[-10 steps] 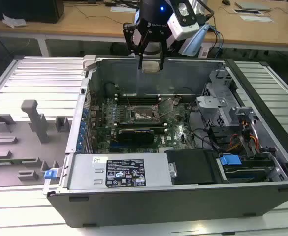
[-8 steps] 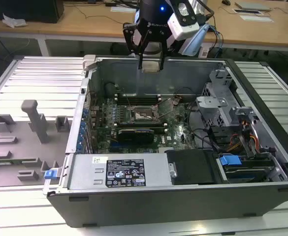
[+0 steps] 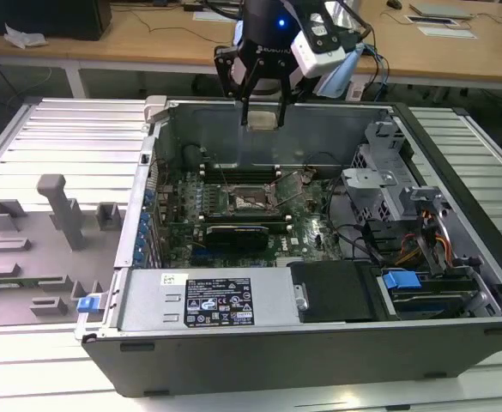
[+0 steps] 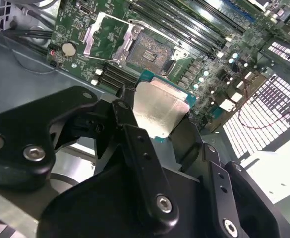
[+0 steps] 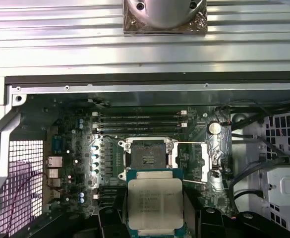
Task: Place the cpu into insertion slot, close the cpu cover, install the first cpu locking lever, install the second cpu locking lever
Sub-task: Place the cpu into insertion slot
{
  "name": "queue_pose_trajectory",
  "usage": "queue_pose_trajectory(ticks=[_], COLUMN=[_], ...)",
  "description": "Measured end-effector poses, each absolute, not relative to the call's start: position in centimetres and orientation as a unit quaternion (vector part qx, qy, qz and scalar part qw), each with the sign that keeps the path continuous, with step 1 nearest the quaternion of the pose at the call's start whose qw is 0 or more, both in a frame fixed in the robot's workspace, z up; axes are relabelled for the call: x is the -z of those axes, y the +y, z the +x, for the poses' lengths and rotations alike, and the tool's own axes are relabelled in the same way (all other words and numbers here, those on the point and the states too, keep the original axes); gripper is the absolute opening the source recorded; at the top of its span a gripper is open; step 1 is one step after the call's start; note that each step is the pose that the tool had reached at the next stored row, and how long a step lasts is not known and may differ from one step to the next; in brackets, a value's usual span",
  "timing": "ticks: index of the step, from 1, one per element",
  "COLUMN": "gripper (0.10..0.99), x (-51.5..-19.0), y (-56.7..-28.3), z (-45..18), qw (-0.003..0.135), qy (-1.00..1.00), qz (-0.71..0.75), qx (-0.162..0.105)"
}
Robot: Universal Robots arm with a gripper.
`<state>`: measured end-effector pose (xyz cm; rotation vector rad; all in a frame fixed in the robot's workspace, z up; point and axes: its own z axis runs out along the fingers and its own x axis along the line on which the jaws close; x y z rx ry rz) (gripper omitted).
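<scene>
My gripper (image 3: 262, 117) hangs above the open computer case, over its far wall, shut on the cpu (image 3: 262, 118). The cpu (image 4: 159, 109) is a flat square chip with a silvery top, pinched by its edges between the two black fingers (image 4: 135, 144); in the first wrist view the cpu (image 5: 154, 203) sits just short of the socket. The insertion slot (image 5: 147, 158) lies bare on the green board, well below the chip, its dark centre exposed (image 4: 152, 52) (image 3: 252, 202). The cpu cover (image 5: 193, 161) (image 4: 105, 37) is swung open beside the slot.
Black memory slots (image 5: 137, 121) run along the board beside the socket. A labelled power supply (image 3: 220, 300) and a drive bay with blue tabs (image 3: 401, 281) fill the case's near side. A grey fixture tray (image 3: 36, 249) lies at the exterior view's left. Case walls (image 3: 259, 129) surround the board.
</scene>
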<state>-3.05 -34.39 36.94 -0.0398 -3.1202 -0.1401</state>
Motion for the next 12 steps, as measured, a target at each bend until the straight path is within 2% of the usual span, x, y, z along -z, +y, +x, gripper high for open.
queue_pose_trajectory(ticks=[12], gripper=[0.541], x=[-32.9], y=[-34.4], z=[-3.2], qw=[0.008], qy=[-0.999], qz=[-0.013], qx=[0.045])
